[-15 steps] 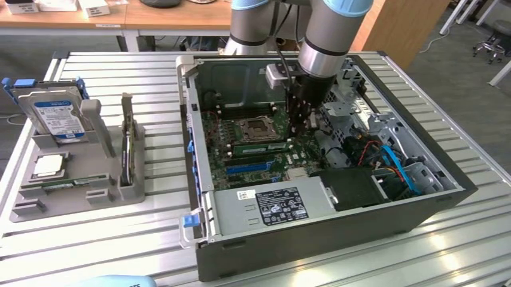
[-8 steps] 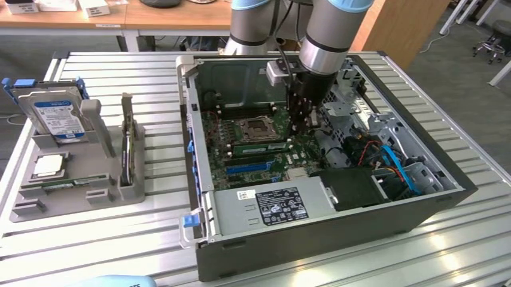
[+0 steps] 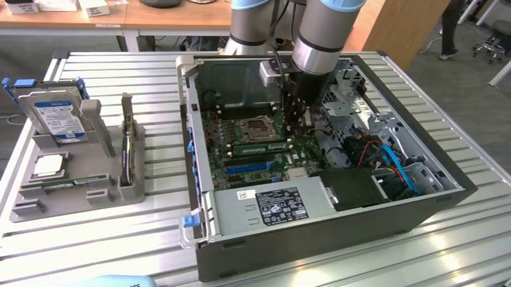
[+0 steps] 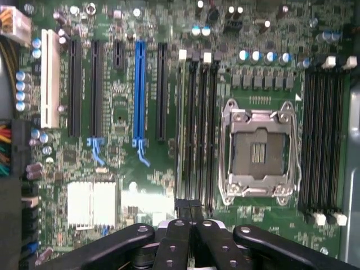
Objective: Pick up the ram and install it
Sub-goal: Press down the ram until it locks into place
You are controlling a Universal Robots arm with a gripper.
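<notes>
One slatted metal tabletop (image 3: 447,78) carries everything, and the biggest thing on it is an open computer case (image 3: 319,239) lying on its side. The arm (image 3: 324,42) comes down into the case from above. The green main board (image 3: 264,161) (image 4: 124,112) covers the case floor, with a silver labelled power box (image 3: 267,206) at its near edge. On the exterior view's left, well apart from the arm, a grey tray (image 3: 32,209) stands beside the case. It holds an upright hard drive (image 3: 56,116), a thin board (image 3: 126,140) standing on edge, a spare green stick (image 3: 73,183) lying flat and a small square chip (image 3: 49,164). On the main board, the empty metal-framed socket (image 3: 257,127) (image 4: 260,152) sits between two banks of long black slots. A blue slot (image 4: 139,90) lies further off among the wider ones. The ram (image 3: 257,143) (image 4: 180,124) looks to be the narrow green strip seated edge-up in the bank just beside the socket, on the side towards the blue slot. The pincer (image 3: 297,119) (image 4: 188,225) hangs over one end of that same bank. Its black fingers (image 4: 169,247) are pressed together with nothing visibly between them. Whether their tips touch the ram cannot be told.
</notes>
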